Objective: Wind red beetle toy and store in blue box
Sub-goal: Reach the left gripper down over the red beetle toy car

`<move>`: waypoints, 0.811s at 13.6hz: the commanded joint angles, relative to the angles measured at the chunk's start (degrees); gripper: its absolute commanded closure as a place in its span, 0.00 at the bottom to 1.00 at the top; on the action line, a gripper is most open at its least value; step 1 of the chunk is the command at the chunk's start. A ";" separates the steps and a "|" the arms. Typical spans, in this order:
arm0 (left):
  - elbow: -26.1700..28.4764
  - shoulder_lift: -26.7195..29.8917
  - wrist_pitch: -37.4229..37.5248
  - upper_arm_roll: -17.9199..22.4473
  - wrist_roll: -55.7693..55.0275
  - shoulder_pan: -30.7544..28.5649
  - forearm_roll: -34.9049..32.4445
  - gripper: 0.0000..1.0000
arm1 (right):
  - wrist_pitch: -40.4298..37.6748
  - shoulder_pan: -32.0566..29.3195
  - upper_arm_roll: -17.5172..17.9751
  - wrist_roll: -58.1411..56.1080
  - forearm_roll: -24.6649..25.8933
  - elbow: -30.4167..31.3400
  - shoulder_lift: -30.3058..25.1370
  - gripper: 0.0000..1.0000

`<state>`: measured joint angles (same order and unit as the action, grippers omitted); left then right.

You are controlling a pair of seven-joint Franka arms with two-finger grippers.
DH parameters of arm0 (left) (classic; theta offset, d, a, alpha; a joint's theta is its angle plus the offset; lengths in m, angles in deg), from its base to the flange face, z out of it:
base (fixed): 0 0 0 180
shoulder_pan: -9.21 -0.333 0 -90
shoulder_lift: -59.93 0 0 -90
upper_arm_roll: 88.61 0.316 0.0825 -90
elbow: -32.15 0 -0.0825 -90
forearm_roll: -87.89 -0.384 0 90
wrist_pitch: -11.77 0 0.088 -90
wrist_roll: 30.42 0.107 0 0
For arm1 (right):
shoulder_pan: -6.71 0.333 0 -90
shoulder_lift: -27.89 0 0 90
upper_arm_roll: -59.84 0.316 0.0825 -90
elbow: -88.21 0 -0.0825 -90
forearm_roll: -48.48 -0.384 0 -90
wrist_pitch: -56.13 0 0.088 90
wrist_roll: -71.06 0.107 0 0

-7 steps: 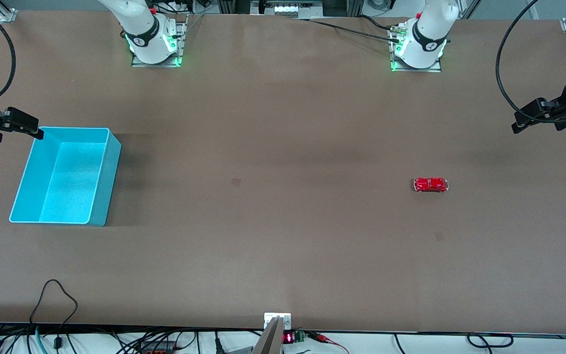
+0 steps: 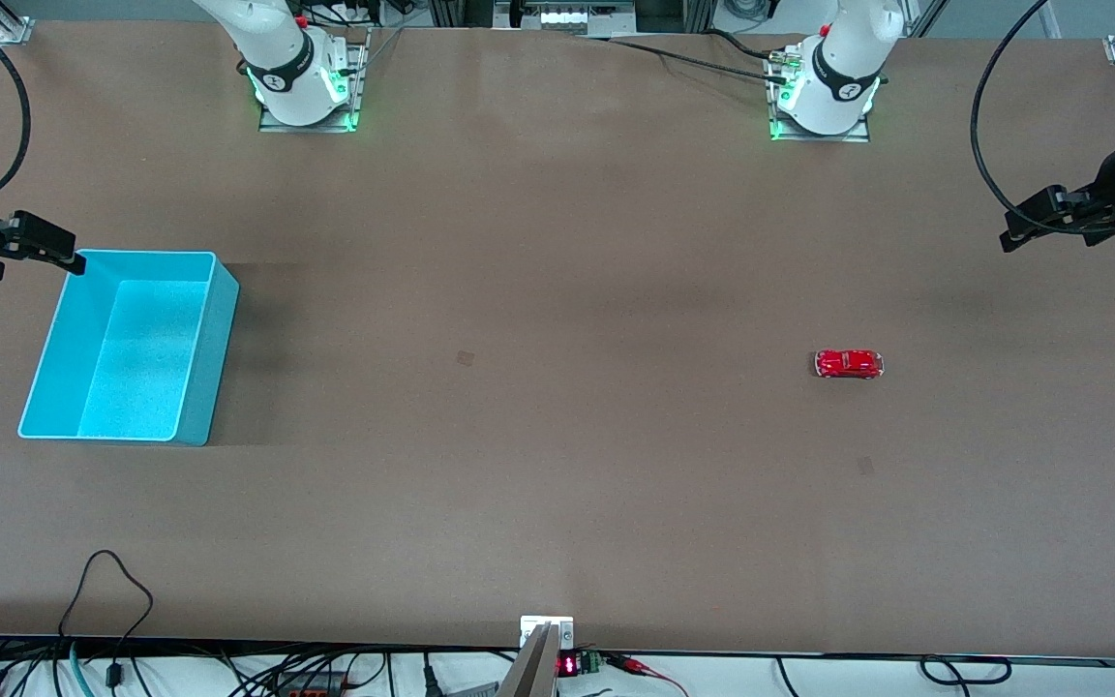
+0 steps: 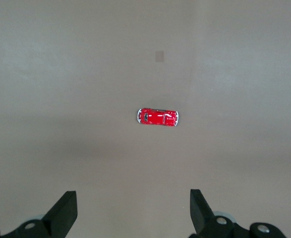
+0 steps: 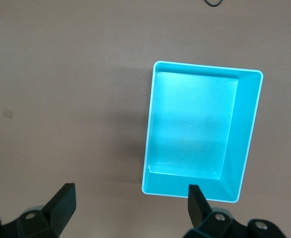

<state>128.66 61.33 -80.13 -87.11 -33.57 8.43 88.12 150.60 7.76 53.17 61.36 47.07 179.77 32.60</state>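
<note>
Toward the right arm's end of the brown tabletop [image 2: 557, 290]: blue box [image 2: 127, 348], open-topped, nothing inside. Just above its corner nearest that end: right end effector [image 2: 69, 259], fingers spread wide apart, holding nothing, hanging over the box's rim. Seen from the right wrist view: same blue box [image 4: 200, 131] ahead of the two black fingertips [image 4: 61, 203], off to the right.

Toward the left arm's end: red beetle toy [image 2: 849, 364], on its wheels on the bare tabletop, well apart from the box. Up at that end's edge: left end effector [image 2: 1008, 237], fingers wide apart, empty, well apart from the toy. Left wrist view: red beetle toy [image 3: 157, 117] between the spread fingertips [image 3: 200, 206].
</note>
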 commanded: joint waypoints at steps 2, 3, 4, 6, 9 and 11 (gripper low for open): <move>-3.16 -4.13 1.99 -0.89 1.64 -0.54 0.64 0.00 | 0.63 -0.17 0.09 -0.49 0.36 0.72 -0.14 0.00; -3.34 -5.35 1.91 -0.80 2.96 0.15 0.47 0.00 | 0.63 -0.17 0.08 -0.40 0.36 0.72 0.04 0.00; -3.34 -6.23 1.47 -0.89 4.71 0.16 0.81 0.00 | 0.37 -0.08 0.17 -0.49 0.36 0.72 0.47 0.00; -2.38 -7.29 -1.06 -0.89 13.91 1.21 0.82 0.00 | 0.28 0.44 0.26 -0.66 1.32 0.72 4.15 0.00; 1.65 -8.61 -5.38 -1.58 29.03 1.04 0.56 0.00 | -0.08 0.88 0.52 -0.58 2.38 0.72 5.58 0.00; 5.86 -8.79 -7.57 -3.00 37.03 0.51 0.12 0.00 | -0.16 1.06 0.52 -0.58 2.38 0.72 5.58 0.00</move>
<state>130.49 52.16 -85.25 -88.92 -4.43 9.50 88.12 150.77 8.57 53.66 61.32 48.76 180.72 39.12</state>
